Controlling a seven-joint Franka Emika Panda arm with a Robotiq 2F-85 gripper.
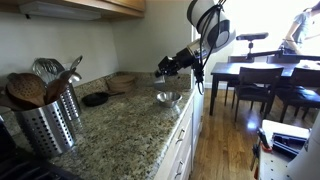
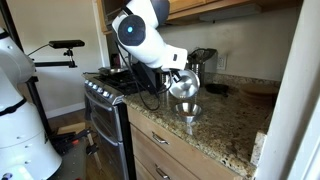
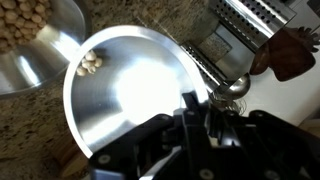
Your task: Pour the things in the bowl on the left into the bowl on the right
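Broadly, the granite counter (image 1: 120,130) carries everything. Above it the pincer (image 3: 205,108) is clamped on the near rim of the steel bowl (image 3: 140,100), which fills the middle of the wrist view and hangs tilted in an exterior view (image 2: 183,85). The receiving bowl (image 3: 40,65) sits at the upper left of the wrist frame, diagonally across the held bowl from the pincer, its edge overlapped there by the held bowl's far lip. Most of the pale nuts (image 3: 22,25) lie in it already. A small cluster (image 3: 90,63) sits just inside the held bowl's upper-left rim, on the side facing the receiver. A steeper tip toward upper left should probably finish the pour.
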